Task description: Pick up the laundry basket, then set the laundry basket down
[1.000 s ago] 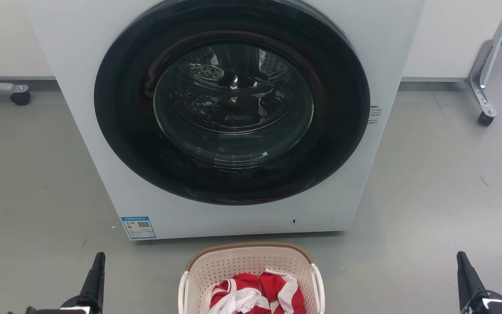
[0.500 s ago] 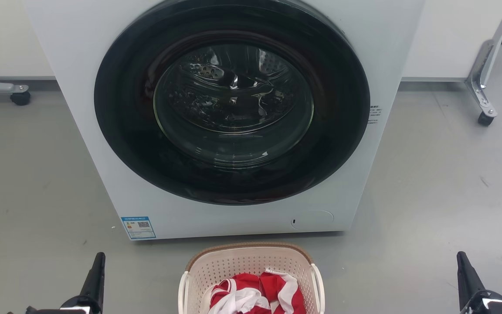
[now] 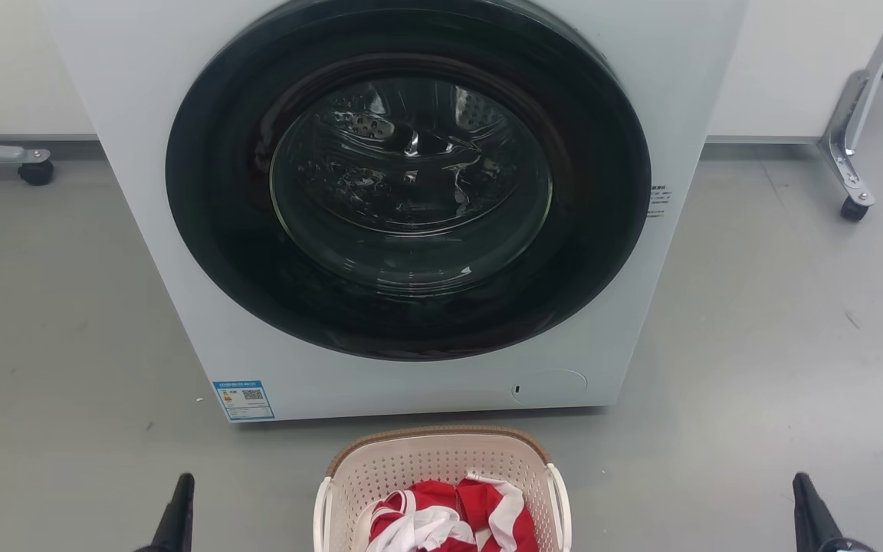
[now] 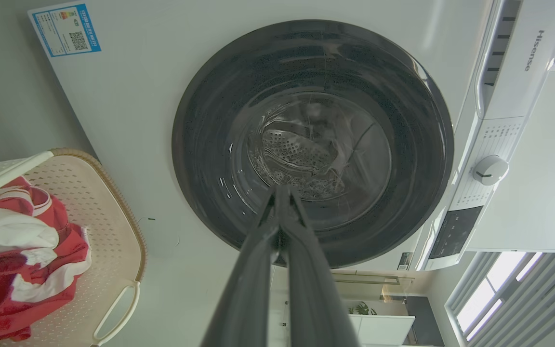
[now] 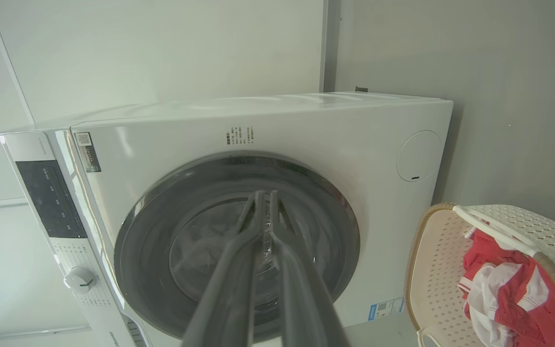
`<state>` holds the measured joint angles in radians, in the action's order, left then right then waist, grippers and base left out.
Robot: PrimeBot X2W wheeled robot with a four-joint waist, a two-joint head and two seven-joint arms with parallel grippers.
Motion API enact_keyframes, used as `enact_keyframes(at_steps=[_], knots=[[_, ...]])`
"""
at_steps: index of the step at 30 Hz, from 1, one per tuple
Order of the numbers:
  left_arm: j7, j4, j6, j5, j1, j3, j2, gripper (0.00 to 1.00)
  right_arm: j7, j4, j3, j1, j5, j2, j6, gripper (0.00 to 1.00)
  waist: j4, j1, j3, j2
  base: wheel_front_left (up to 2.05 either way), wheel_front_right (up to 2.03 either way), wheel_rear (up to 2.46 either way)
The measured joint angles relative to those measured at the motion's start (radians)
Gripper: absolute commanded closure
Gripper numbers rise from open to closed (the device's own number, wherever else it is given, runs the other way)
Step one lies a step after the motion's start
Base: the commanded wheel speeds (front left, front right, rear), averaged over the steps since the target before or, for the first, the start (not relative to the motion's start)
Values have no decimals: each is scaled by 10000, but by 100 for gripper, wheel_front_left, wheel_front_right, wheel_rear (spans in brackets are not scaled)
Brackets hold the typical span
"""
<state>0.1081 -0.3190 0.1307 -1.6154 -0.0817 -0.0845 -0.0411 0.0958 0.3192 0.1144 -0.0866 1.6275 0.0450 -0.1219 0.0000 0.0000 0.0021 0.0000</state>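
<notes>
A grey floor [image 3: 756, 345] fills most of your head view, and a white washer [image 3: 687, 92] stands at the top centre, its round dark door [image 3: 411, 192] shut and facing you. A blue label [image 3: 243, 399] sits at the washer's lower left corner and a round hatch [image 3: 553, 383] at its lower right. A wheeled metal leg [image 3: 851, 184] shows at the upper right.

The laundry basket [image 3: 441, 460] stands upright on the floor at the bottom centre of that view, near the washer's foot but apart from it, and the frame edge cuts off its near end. A red and white cloth [image 3: 449, 521] lies bunched inside, and one of the white handles [image 3: 559, 498] shows on each side.

Your left hand [image 4: 280, 193] has its two fingers pressed together up to the tips with nothing between them; in its wrist view it points at the washer door, with the basket at the lower left. Your right hand [image 5: 264, 195] is likewise closed and empty, its tips meeting over the door, with the basket at the lower right. In the head view a dark fingertip pokes up at each bottom corner, both well apart from the basket.
</notes>
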Motion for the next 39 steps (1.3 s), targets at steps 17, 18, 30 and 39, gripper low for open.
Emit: enact_keyframes(at_steps=[17, 18, 30, 39], knots=[[-802, 75, -255, 1517, 507, 913, 90, 0, -779, 38, -694, 518, -1243, -167, 176, 0, -2, 0, 14, 0, 0, 0, 0], [-842, 107, -267, 1676, 509, 951, 90, 0, -811, 6, -719, 557, -1383, -167, 199, 0, -3, 0, 15, 0, 0, 0, 0], [-1218, 506, -704, 3615, 530, 1528, -56, 0, -1172, -382, -1313, 590, -3590, -127, 665, 0, 0, 0, 38, 0, 0, 0, 0], [-1553, 746, -968, 5359, 683, 2084, -288, 0, -1507, -612, -1904, 670, -5300, 59, 882, 0, 13, 0, 61, 0, 0, 0, 0]])
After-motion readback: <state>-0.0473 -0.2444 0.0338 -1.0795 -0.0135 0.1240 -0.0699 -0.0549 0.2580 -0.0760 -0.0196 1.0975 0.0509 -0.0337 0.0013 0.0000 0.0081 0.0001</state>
